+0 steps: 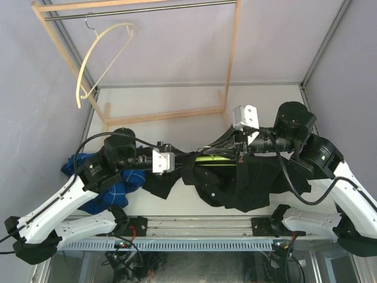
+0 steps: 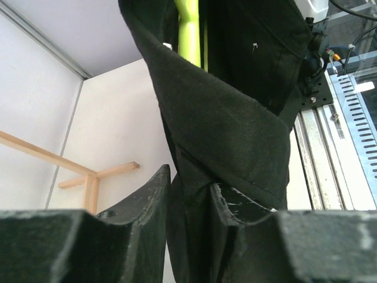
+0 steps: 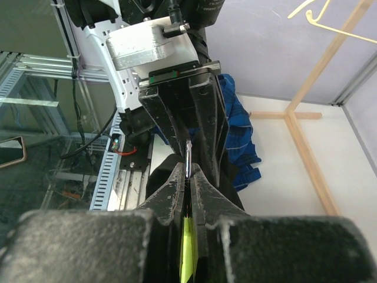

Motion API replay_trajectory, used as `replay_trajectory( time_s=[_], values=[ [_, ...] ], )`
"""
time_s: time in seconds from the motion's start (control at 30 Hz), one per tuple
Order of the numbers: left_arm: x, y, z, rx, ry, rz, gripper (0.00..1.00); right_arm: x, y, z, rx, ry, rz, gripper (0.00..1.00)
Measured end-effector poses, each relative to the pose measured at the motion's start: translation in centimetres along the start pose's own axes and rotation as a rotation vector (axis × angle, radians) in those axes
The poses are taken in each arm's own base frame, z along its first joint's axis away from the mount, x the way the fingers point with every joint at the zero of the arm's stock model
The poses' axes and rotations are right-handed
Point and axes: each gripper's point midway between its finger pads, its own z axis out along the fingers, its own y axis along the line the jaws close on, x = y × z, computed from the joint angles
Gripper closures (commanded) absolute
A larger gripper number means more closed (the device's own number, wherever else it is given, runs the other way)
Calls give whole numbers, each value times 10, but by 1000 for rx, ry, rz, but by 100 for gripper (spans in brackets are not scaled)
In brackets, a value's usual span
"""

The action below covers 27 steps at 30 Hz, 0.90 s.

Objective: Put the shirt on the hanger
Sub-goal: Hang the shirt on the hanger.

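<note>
Currently right gripper (image 3: 188,177) clamps the hanger (image 3: 188,253) at its hook (image 3: 187,160); left gripper (image 2: 191,188) straddles a fold of the shirt (image 2: 224,118), firm pinch or not, cannot tell. Shirt drapes over the hanger, mid-air between both grippers. Risk: fold slips free, or a hard tug drags shirt off the hanger. No containers in view

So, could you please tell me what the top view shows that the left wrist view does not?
Only the top view shows the cream hanger hanging on the rail and the blue checked shirt at the left. Only the left wrist view shows the left gripper close up, with a fold of cloth between its fingers. Both show the black shirt, the green hanger and the wooden rack.
</note>
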Motion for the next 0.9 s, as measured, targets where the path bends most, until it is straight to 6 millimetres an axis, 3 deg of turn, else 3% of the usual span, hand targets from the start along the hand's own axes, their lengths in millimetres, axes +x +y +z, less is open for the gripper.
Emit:
replay_trajectory(
  time_s=[0.1,0.13,0.2,0.27,0.4,0.57,0.73,0.9],
  values=[
    [-1,-1,0,8,-5,1,98,1,-3,1,12,5,2,100],
    [-1,-1,0,5,-5,5,99,1,-2,0,13,4,1,100],
    [-2,0,-1,1,-8,8,99,1,-2,0,17,4,0,93],
    [-3,1,-3,-9,-9,13,100,1,-3,-2,29,5,0,73],
    [-2,1,-13,-41,12,14,100,-2,-2,-13,80,-8,-12,51],
    [-1,-1,-33,-106,19,31,100,-3,6,-42,173,-29,-28,45],
    [3,-8,-53,-154,24,41,100,17,17,-68,249,14,6,41],
    [4,-18,-66,-158,24,45,100,48,25,-75,259,81,57,38]
  ],
)
